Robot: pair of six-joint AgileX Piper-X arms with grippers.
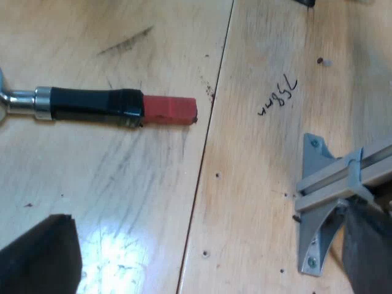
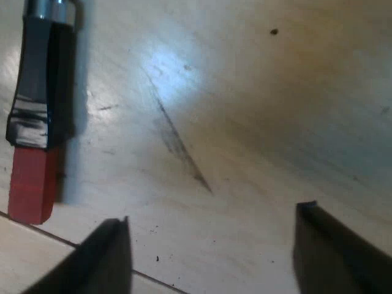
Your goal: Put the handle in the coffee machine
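Observation:
The metal holder lies flat on the wooden table, loose. Its dark handle (image 1: 95,105) runs from a shiny metal neck (image 1: 21,101) to a red end (image 1: 170,111). My left gripper (image 1: 205,236) hovers above the table a short way from the red end, open, with bare wood between its fingers (image 1: 43,257). In the right wrist view the same handle (image 2: 40,86) and its red end (image 2: 32,184) lie just outside one finger (image 2: 104,254) of my right gripper (image 2: 211,229), which is open low over the table with nothing in it.
The wooden table (image 1: 122,184) has a seam between two boards (image 1: 205,147) by the red end. A grey metal bracket (image 1: 321,196) is fixed to the table near my left gripper's other finger. Handwritten digits (image 1: 278,95) mark the wood.

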